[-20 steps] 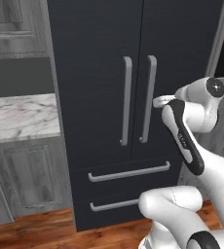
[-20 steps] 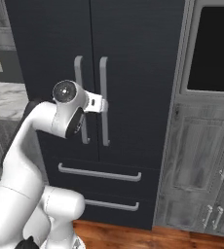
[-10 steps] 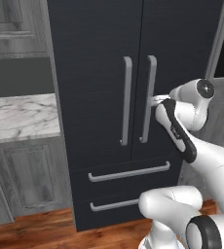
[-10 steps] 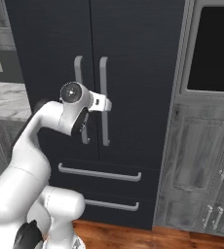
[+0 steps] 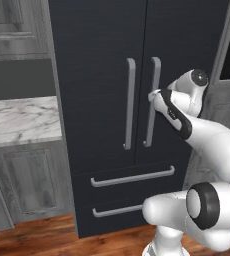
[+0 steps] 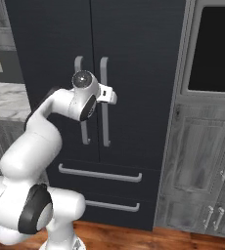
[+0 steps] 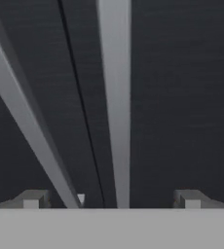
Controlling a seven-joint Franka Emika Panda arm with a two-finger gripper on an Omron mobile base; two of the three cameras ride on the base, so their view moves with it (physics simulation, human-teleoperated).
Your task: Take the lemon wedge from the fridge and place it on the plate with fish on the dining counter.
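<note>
We see the fridge [image 5: 102,100] taking up the centre of the left base view, a tall matte black unit with both doors shut and two drawers below, each with a horizontal grey bar. Two long grey vertical handles sit side by side at the middle seam: the left door handle [image 5: 130,104] and the right door handle [image 5: 152,102].

Our gripper [image 5: 154,96] reaches in from the right of that frame and sits at the upper part of the right door handle, right against it; from the base views we cannot tell whether it touches. In the right base view the gripper [image 6: 109,95] is at centre left, over the handle pair.

In the hand view the right door handle [image 7: 115,102] runs down the middle of the frame, between the two fingertips [image 7: 33,198] at the bottom edge, while the left door handle [image 7: 26,121] slants across the left side. The jaws stand wide apart and grip nothing; the bar lies in the gap between them, about midway.

The lemon wedge is not visible to us behind the closed doors.

A marble-topped base cabinet [image 5: 19,120] sits at the left of the left base view.
</note>
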